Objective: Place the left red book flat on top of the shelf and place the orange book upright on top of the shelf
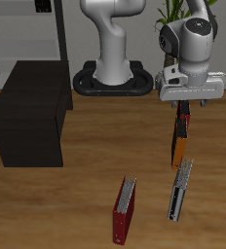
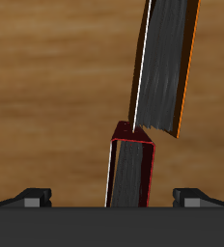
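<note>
- Shelf (image 1: 32, 112): black, on the worktop (image 1: 76, 195), well apart from both books.
- Tool (image 1: 182, 107): open, fingers spread wide either side of the red book, not touching it.
- Red book (image 2: 133, 174): on edge under the tool.
- Orange book (image 1: 179, 148): on edge just beyond it, nearer the front edge.

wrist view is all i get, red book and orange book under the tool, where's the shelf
observer: the shelf is outside your view, a low black cabinet well off to the side of the tool, across the table.
operator: anything on it
observer: no, its flat top looks bare.
operator: other books near
observer: two more nearer the table's front edge, a grey-white book and a darker red book.
</note>
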### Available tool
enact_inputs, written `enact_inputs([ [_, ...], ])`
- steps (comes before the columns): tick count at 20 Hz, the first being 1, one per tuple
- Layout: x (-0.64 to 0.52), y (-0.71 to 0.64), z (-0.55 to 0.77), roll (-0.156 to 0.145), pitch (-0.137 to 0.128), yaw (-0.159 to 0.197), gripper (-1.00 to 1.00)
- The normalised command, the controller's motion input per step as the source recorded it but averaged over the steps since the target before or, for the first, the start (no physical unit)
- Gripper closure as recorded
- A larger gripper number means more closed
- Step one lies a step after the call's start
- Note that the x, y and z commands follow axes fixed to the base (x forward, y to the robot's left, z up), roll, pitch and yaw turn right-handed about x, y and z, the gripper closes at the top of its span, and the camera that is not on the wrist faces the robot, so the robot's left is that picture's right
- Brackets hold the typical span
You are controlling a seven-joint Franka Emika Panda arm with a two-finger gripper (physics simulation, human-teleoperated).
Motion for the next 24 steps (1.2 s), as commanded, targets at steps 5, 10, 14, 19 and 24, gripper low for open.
enact_inputs([
  [5,0.07,-0.08,-0.18,0.006,0.046,-0.009,-1.0],
  [10,0.0,-0.04,-0.06,0.009,0.032,-0.002,1.0],
  [14,0.03,-0.07,0.03,-0.003,-0.005,0.004,1.0],
  [19,0.06,-0.11,0.01,-0.005,0.014,-0.01,1.0],
  [24,-0.02,-0.05,0.02,0.002,0.007,0.003,1.0],
])
